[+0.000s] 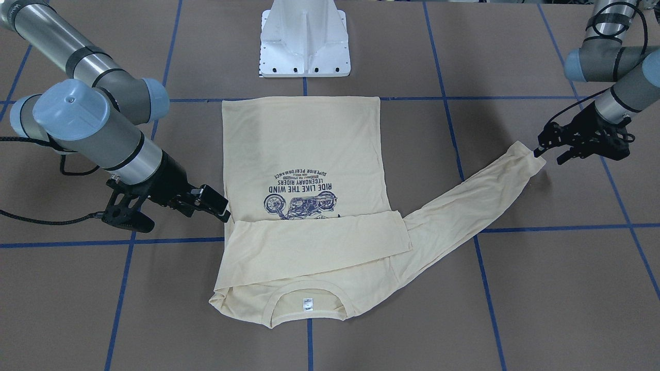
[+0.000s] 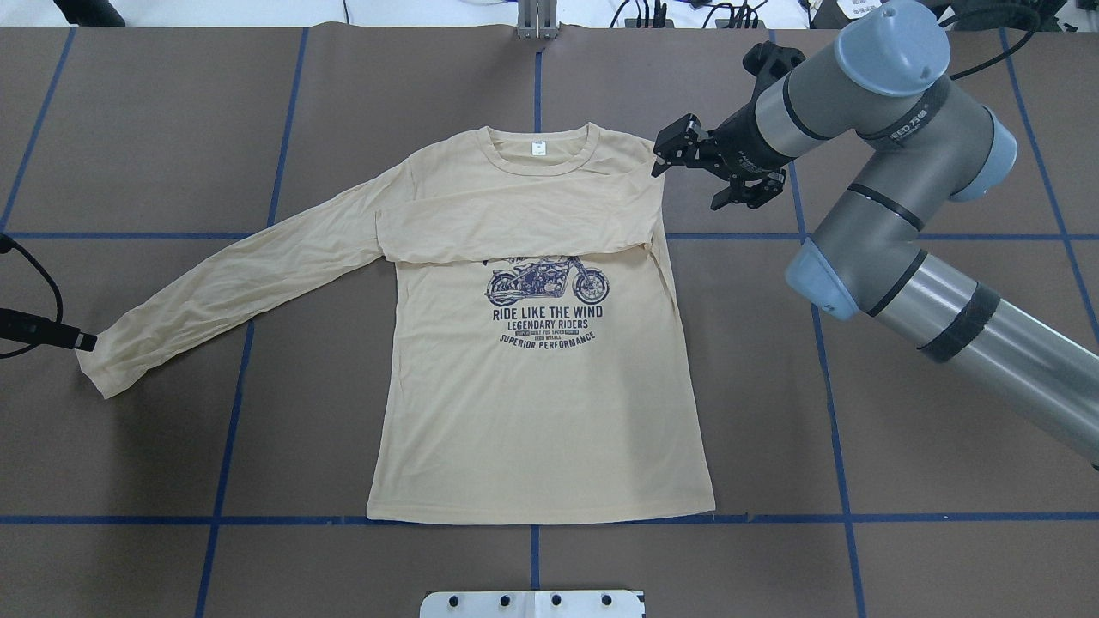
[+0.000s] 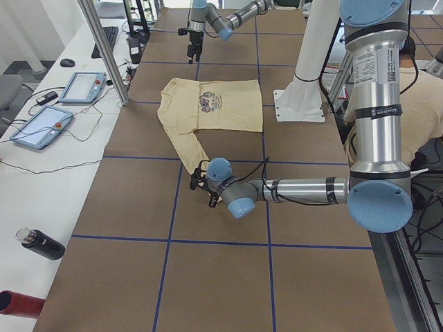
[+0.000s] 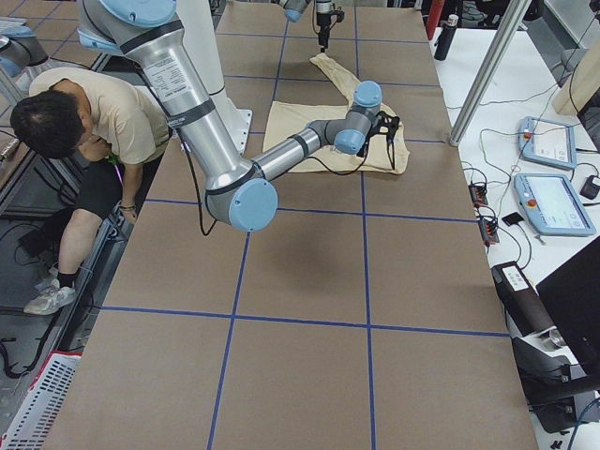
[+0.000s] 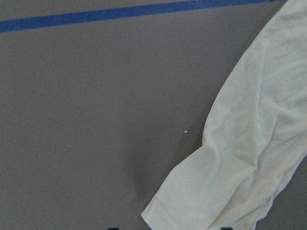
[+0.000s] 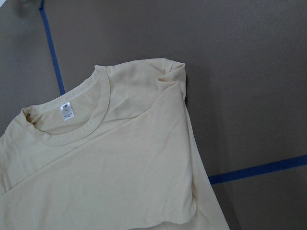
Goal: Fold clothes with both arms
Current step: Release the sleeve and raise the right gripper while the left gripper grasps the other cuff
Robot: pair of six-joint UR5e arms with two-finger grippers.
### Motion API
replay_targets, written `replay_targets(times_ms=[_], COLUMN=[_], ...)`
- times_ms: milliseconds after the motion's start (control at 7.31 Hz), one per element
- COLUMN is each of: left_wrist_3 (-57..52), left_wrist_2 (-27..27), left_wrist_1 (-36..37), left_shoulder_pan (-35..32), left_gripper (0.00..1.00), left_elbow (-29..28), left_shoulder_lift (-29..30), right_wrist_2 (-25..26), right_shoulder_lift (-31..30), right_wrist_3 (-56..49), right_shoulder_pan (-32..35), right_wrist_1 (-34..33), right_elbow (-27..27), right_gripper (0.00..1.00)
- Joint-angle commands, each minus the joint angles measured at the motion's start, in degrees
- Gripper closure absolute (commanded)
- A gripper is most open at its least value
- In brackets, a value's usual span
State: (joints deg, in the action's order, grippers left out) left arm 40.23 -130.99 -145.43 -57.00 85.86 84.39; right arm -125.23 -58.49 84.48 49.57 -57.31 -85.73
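1. Left end effector [image 1: 548,156]: it sits toward the robot's left end of the worktop [image 2: 129,481]. Its jaws stand apart and pinch nothing. The left wrist view shows one jaw tip over bare worktop and the other over the cuff [image 5: 201,211]. In the front-facing view one tip touches the cuff edge.

2. Left sleeve [image 2: 258,275]: it lies flat and fully extended. Its long axis runs from the cuff at the left end effector, slanting away from the robot's edge, up to the shoulder seam.

3. T-shirt [image 2: 541,412]: it lies print-side up at mid-worktop. The collar [image 2: 537,159] points to the operators' edge and the hem to the robot's edge. The right sleeve [image 2: 515,227] is already folded across the chest and covers the top of the motorcycle print [image 2: 547,283].

4. Right end effector [image 2: 665,156]: it is just beside the right shoulder [image 6: 170,72], on the side toward the robot's right end. Its jaws appear parted and hold nothing.

5. Assessment: one sleeve is folded and one remains. The left arm is far nearer the open cuff, while the right arm is well apart from it. The likely next move is to close on the cuff, lift it and carry it along the sleeve axis toward the body. The sleeve would then be laid across the chest over the folded one.
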Motion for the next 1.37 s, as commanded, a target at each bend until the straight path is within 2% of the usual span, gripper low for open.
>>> replay_targets(times_ms=[0, 411, 821, 1232], left_wrist_3=[-0.15, -0.32, 0.11, -0.15], left_wrist_2=[0.03, -0.06, -0.06, -0.06], left_wrist_1=[-0.03, -0.29, -0.56, -0.56], left_shoulder_pan=[0.04, 0.13, 0.22, 0.31], left_gripper=[0.36, 0.41, 0.55, 0.59], left_elbow=[-2.01, -2.1, -2.19, -2.37], left_shoulder_lift=[1.74, 1.04, 0.86, 0.34], right_wrist_2=[0.16, 0.42, 0.51, 0.51], right_shoulder_lift=[-0.04, 0.31, 0.31, 0.31], right_wrist_3=[-0.02, 0.07, 0.07, 0.15], right_shoulder_pan=[0.0, -0.17, -0.26, -0.35], right_wrist_1=[0.01, 0.01, 0.01, 0.01], right_elbow=[-0.05, 0.04, 0.04, 0.04], right_gripper=[0.01, 0.01, 0.01, 0.01])
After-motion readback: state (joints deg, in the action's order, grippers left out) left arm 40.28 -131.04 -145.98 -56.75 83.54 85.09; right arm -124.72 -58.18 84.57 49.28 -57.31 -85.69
